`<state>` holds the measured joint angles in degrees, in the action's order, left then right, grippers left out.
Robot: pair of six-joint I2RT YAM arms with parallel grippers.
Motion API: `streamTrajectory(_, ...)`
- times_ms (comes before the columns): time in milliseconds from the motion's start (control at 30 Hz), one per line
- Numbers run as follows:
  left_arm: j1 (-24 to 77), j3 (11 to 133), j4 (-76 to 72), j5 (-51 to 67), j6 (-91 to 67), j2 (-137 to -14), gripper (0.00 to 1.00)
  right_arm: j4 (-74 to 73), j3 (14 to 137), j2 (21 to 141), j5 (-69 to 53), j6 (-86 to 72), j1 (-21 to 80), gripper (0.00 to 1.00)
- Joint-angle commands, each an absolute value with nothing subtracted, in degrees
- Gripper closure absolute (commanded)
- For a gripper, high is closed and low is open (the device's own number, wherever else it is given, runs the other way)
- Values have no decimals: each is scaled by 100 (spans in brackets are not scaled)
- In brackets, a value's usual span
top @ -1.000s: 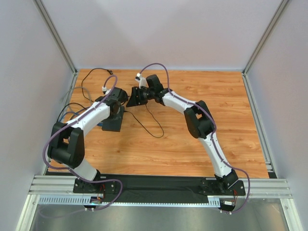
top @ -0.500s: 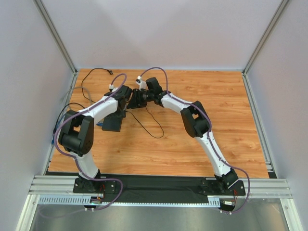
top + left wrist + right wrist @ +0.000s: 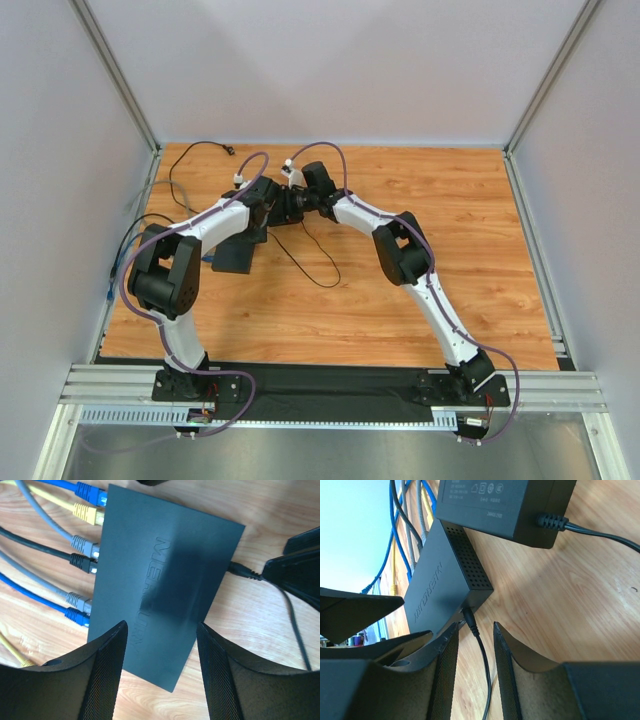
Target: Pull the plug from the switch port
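Wood-grain tabletop (image 3: 400, 290), pale walls (image 3: 330, 70); left tool (image 3: 161, 630) spread above switch (image 3: 165, 570), right tool (image 3: 475, 627) spread near plug (image 3: 469, 617).

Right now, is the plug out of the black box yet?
Not yet. The plug is still pushed into the edge of the black box. Done: both arms are at the box. In hand: the right fingers are open either side of the plug and its cord, and the left fingers are open over the box. Left: squeeze the plug and pull it out.
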<state>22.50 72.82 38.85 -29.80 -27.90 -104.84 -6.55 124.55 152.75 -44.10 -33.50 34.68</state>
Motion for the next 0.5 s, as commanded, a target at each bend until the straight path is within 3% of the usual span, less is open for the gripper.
streamTrajectory(0,2276,7321,3656,-2865,-2733,-10371,34,-615,12717,15363,-4544,-3437,3454,64)
streamTrajectory(467,2285,7356,3612,-2795,-2804,-10661,34,-888,12841,15486,-4597,-3428,3463,64)
